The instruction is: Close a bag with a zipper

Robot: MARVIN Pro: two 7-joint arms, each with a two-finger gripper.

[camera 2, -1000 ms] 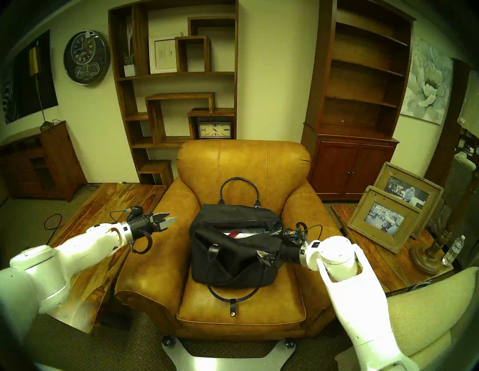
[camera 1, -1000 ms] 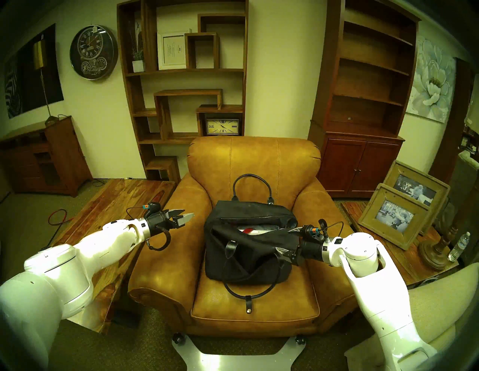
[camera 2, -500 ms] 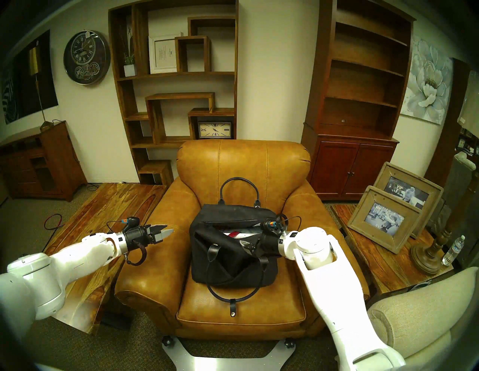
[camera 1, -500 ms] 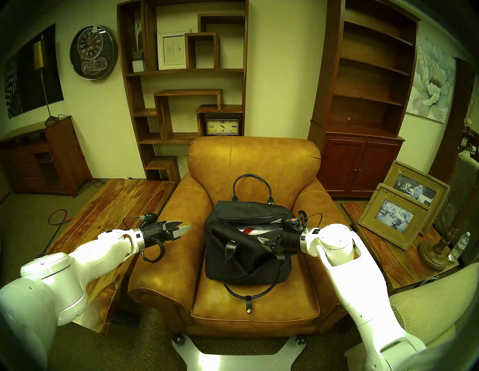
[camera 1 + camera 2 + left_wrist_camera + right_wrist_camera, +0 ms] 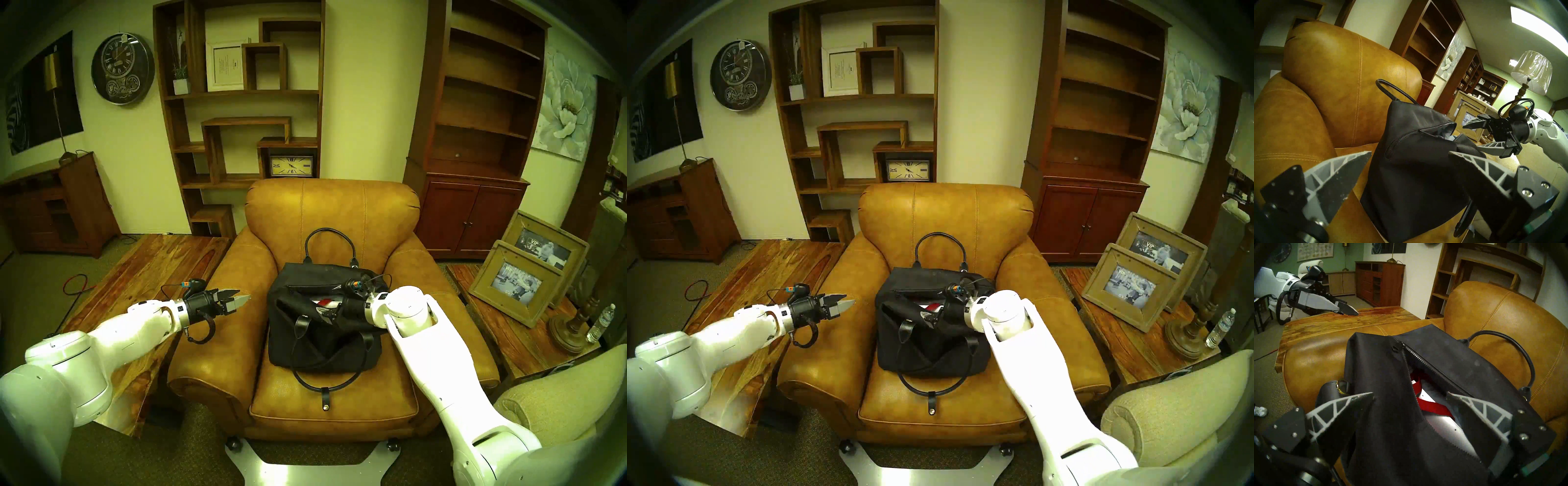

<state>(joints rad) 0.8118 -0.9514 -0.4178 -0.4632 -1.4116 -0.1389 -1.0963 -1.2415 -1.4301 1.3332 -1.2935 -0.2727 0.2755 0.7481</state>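
Note:
The black fabric bag stands on the armchair seat with its top gaping. The zipper is open, and a red strap and a silvery item show inside. A small black slider sits at the zipper's left end. My right gripper is open over the bag's top. Its fingers stand either side of the near flap. My left gripper is open and empty over the left armrest, apart from the bag. One handle leans on the backrest. The other handle lies on the seat.
The tan leather armchair has high armrests close to both sides of the bag. A wooden table stands to the left. A side table with picture frames, a lamp base and a water bottle stands to the right. A beige cushion is near my right arm.
My right gripper has moved left from the bag's right end to over its open top, staying open. My left gripper dropped slightly, then held still.

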